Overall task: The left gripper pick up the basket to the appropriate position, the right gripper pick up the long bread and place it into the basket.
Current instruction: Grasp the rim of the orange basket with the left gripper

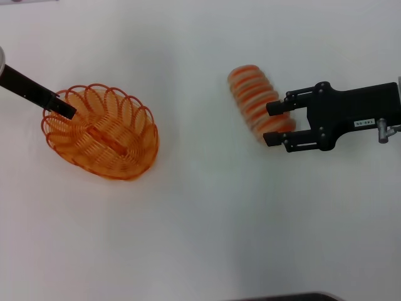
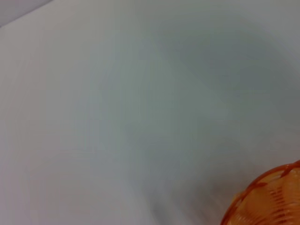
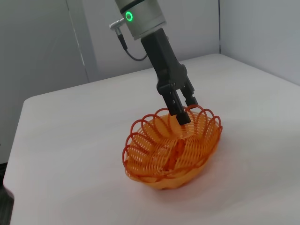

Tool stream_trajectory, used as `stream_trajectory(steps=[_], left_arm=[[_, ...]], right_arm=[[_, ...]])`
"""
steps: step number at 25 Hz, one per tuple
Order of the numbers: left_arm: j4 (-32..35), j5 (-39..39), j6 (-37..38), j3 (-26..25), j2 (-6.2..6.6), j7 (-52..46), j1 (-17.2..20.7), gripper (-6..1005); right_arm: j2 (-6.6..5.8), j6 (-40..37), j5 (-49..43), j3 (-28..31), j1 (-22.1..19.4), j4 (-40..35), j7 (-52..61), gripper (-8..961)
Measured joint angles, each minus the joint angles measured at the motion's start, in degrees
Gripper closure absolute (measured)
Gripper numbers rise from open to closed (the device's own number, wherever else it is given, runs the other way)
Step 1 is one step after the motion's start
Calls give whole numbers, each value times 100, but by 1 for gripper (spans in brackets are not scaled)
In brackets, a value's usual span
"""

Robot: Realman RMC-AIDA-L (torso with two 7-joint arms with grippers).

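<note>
Now you are in the middle of two steps at once. Your left gripper (image 3: 183,112), the black two-fingered one, is open at the looped rim of the oval orange wire basket (image 1: 100,132) at the basket's far left end; the basket is at the robot's left side of the white table (image 1: 200,238). In the right wrist view the basket seems a little tilted, but I cannot tell if it is lifted.

Your right gripper (image 1: 274,123), black with a small white label, is part open above the near end of the long ridged bread with orange and cream stripes (image 1: 254,100). The bread lies right of centre, well apart from the basket. Its long axis runs diagonally, from far-left to near-right; the basket's long axis goes nearly the same way.

Next you need to close the fingers across the bread's width, lift it, carry it left and keep it parallel with the basket's length.
</note>
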Motion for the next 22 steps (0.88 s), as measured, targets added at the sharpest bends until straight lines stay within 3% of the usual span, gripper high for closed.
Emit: stream_trajectory(steps=[7,13,18,20,22], left_arm=[[-54,4,17,0,-8,30,-24,258],[-64,-42,-29,-52,-6,37,-32,428],[-65,-48,-32,-55,3,37,-39,667],[-53,-66,-34,-64,-7,37,-37,914],[-21,-129,-31,-78,-17,59,-24,921]], right_arm=[[9,9,0,9,2,7,-9,313],[7,116,0,-1,15,8,-18,313],[16,125,0,-8,19,8,-21,313],[16,129,0,-9,20,8,-21,313],[15,141,0,-6,20,8,-22,313]])
